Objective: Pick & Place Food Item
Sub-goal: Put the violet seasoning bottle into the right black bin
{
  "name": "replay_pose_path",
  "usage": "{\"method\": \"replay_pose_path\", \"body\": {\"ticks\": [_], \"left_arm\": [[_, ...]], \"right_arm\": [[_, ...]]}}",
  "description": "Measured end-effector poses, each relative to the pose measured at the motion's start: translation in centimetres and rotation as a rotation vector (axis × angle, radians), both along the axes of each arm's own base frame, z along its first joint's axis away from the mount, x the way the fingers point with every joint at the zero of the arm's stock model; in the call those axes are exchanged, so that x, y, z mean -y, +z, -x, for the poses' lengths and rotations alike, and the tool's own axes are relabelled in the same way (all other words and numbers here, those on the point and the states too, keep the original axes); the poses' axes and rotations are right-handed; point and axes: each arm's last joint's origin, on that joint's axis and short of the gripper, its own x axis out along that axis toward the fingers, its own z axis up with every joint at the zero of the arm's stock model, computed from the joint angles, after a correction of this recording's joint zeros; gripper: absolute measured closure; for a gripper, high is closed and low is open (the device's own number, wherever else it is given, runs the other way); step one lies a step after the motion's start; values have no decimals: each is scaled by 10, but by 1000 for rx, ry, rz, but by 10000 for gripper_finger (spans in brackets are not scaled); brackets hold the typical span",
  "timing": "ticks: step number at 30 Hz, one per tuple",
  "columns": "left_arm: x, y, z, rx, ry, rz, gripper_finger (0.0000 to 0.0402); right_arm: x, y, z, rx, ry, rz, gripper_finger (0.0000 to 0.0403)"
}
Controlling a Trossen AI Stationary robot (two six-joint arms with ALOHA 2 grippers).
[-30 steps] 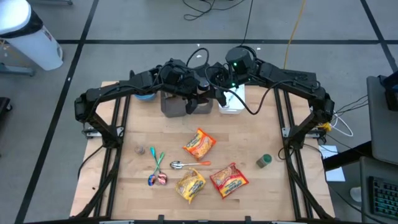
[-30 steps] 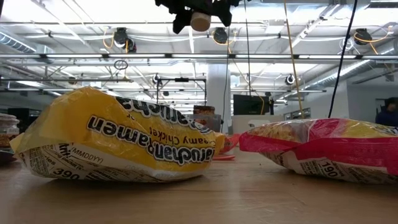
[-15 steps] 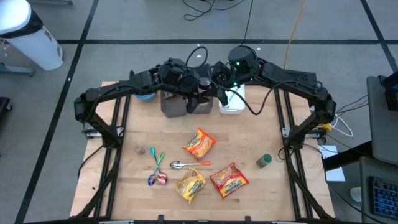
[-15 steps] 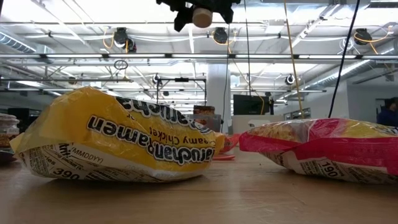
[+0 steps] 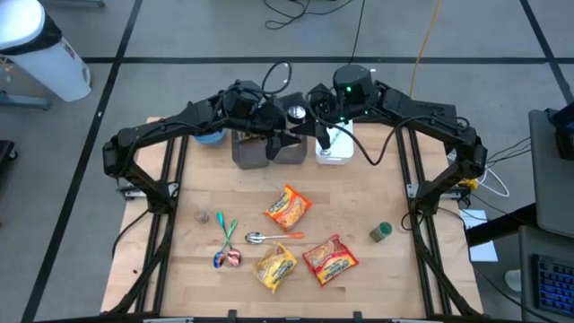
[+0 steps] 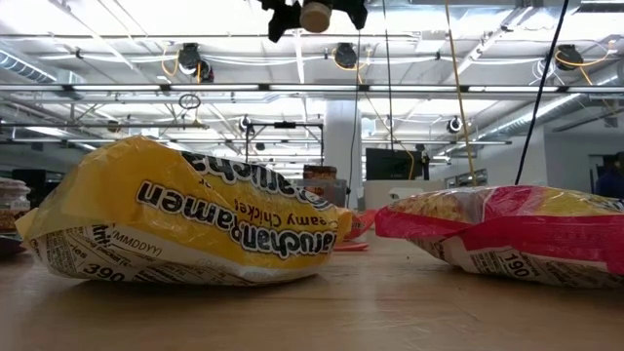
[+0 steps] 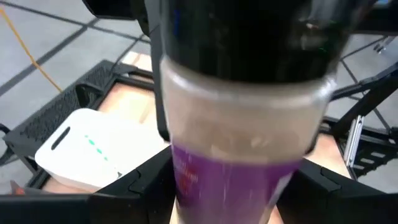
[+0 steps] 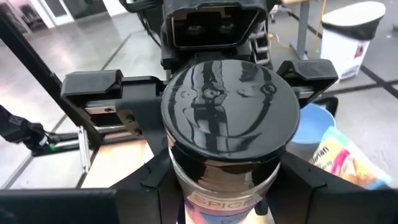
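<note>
The right gripper [image 8: 222,186] is clamped on a clear spice jar with a glossy black lid and a purple label [image 8: 221,118], held high above the middle of the wooden worktop's [image 5: 179,260] far edge. The left gripper [image 5: 280,119] faces it there, its fingers [image 8: 93,87] standing apart on either side of the jar's body and clear of it.

Along the far edge sit two grey bins [image 5: 251,151], a white lidded box [image 5: 334,150] and a blue bowl [image 5: 209,137]. An orange ramen packet [image 5: 288,208] lies at the centre. Toward the near edge lie a yellow ramen packet [image 5: 274,267] and a red ramen packet [image 5: 330,258], with a metal spoon [image 5: 267,237] just beyond them. A small green-lidded jar [image 5: 381,232] stands near the right edge. Around the worktop the floor is grey with dark lines, and a white bin [image 5: 40,49] stands off the far left corner.

Against a second ago, both grippers and the jar have shifted toward the far edge and risen — in the low view the jar now sits nearer the picture's top. The left fingers have also spread.

Only the low view shows the ceiling beams and lamps, past the yellow and red packets. Only the right wrist view shows the gap beside the jar's body — the left wrist view gives the purple label up close.
</note>
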Motion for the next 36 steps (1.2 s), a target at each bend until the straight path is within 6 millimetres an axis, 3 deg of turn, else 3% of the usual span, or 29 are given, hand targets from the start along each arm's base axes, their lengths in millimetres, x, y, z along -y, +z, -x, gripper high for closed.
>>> {"method": "replay_pose_path", "body": {"ticks": [9, 29, 36], "left_arm": [[2, 15, 21, 15, 15, -9, 172], [1, 9, 28, -68, 51, 62, 172], [-5, 22, 44, -19, 86, 43, 172]], "right_arm": [[1, 6, 4, 35, -10, 7, 235], [1, 6, 8, 10, -15, -20, 234], [1, 4, 9, -5, -14, -23, 234]]}}
